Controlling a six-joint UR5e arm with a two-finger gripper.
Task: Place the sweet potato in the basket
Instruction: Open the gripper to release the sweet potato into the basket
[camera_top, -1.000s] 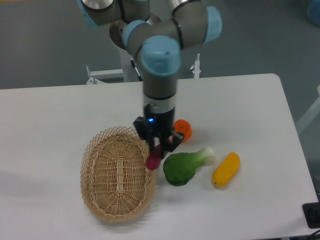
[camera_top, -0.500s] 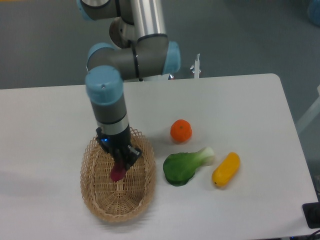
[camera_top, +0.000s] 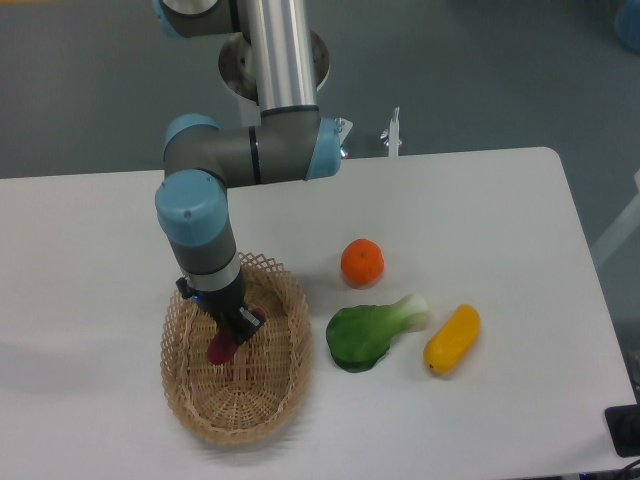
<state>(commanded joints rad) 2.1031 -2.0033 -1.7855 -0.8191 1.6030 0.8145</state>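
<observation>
The tan wicker basket (camera_top: 270, 385) sits at the front left of the white table. My gripper (camera_top: 231, 324) hangs over the inside of the basket, shut on the magenta-purple sweet potato (camera_top: 221, 345). The sweet potato points down from the fingers and hangs low inside the basket, over its left half. I cannot tell whether its tip touches the basket floor.
A round orange (camera_top: 362, 262) lies right of the basket. A green leafy vegetable (camera_top: 370, 333) lies in front of it. A yellow-orange oblong fruit (camera_top: 452, 339) lies further right. The table's right edge (camera_top: 590, 270) is well away from the fruit.
My gripper has carried the sweet potato left from beside the basket's right rim to over its inside, and lowered it slightly further left in the last half second.
</observation>
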